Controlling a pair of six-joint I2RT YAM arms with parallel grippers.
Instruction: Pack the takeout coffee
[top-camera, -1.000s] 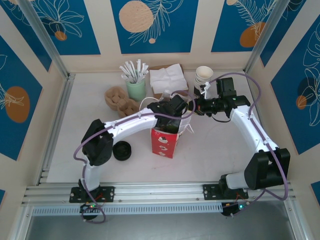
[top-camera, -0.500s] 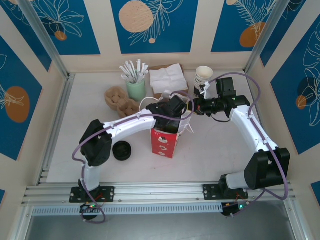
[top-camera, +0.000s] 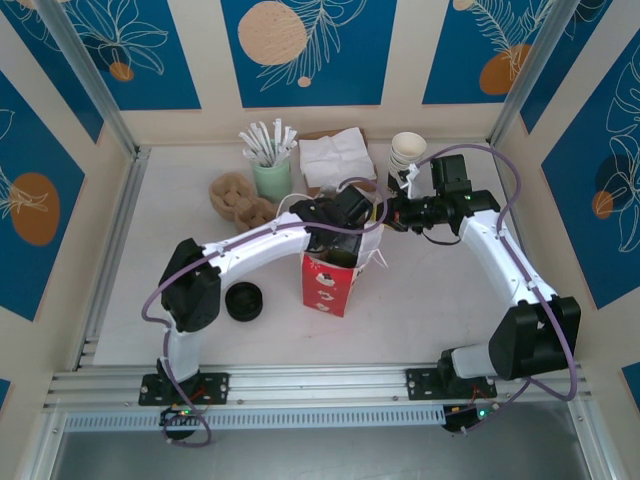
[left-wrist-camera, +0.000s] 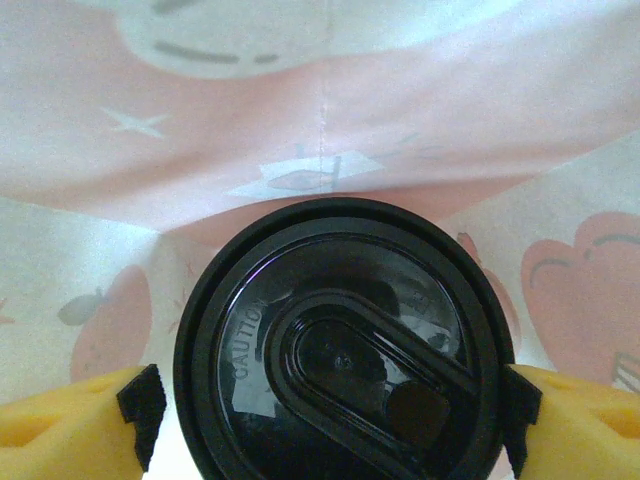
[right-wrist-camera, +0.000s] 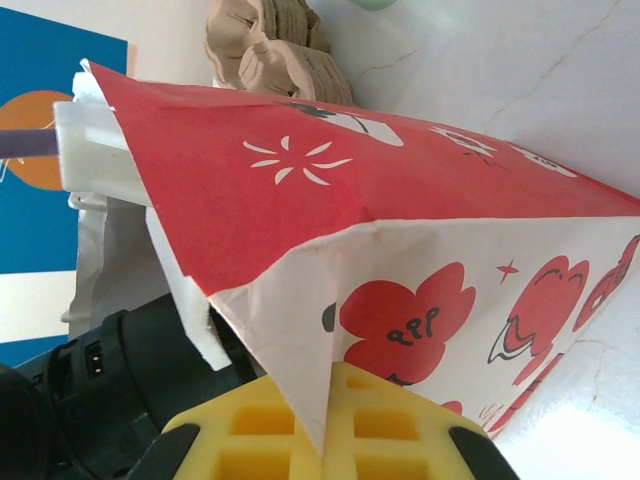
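Letting go of the takeout coffee (left-wrist-camera: 340, 345) at its glossy round black lid, our left jaws sit hemmed by the thin paper bag (right-wrist-camera: 420, 190); right jaws nip its creased rim.

A white, faintly veined table (top-camera: 440, 300) sits evenly lit inside a booth of cream walls (top-camera: 212, 70) hung with blue panels (top-camera: 340, 60) of white leaf drawings and orange discs, with aluminium posts (top-camera: 85, 75) at the corners and a rail (top-camera: 320, 383) along the near edge.
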